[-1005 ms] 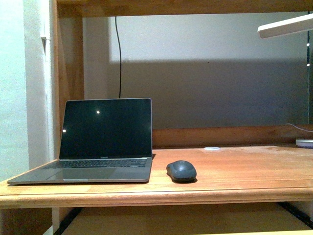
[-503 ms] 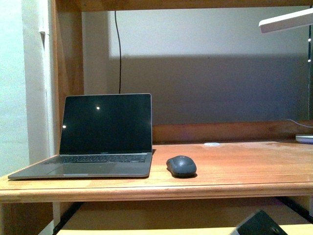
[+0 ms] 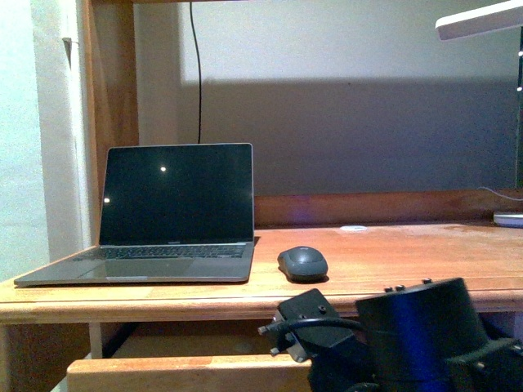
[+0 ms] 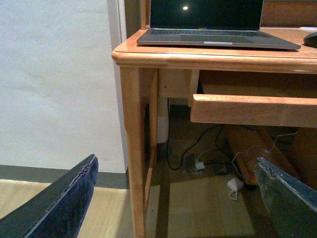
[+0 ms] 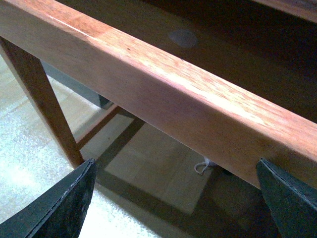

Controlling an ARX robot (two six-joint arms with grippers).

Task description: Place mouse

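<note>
Nearest in the front view, a dark arm [image 3: 417, 343] fills the lower right corner, cut off by the frame edges — its gripper is out of sight there. In the right wrist view the right gripper [image 5: 173, 198] shows only two dark fingertips [image 5: 64, 206] at the lower corners, spread wide and holding nothing, with a wooden rail [image 5: 163, 94] crossing above them. The left gripper [image 4: 173, 198] in the left wrist view is likewise wide open and empty, down by the desk leg [image 4: 133, 148], with cables [image 4: 218, 163] tangled on the floor in shadow.

On the wooden desk [image 3: 409, 253], near the front edge, the mouse [image 3: 302, 263] sits free — a small dark grey oval with a domed matte top, just right of the open laptop [image 3: 163, 220], whose screen is black. A small white disc [image 3: 353, 228] lies toward the back edge. At the right edge a white object [image 3: 508, 219] is cut off, and a lamp head [image 3: 478, 20] pokes in at the upper right.
</note>
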